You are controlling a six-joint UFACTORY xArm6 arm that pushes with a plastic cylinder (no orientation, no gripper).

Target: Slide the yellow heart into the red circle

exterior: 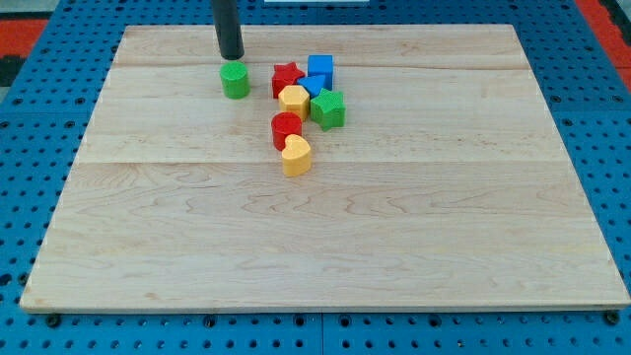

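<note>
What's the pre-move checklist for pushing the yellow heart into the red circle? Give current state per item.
1. My tip in view: ok, it sits just above the green cylinder, near the view's top.
2. Yellow heart located: ok, it is the lowest block of the cluster.
3. Red circle located: ok, directly above the heart in the view.
4. Heart against circle: looks ok, they appear to touch; a thin gap cannot be ruled out.
5. Tip placed to push the heart upward: not ok, it is on the far side, not below the heart.
6. Route round the cluster: ok, the wooden board is bare below the heart.
</note>
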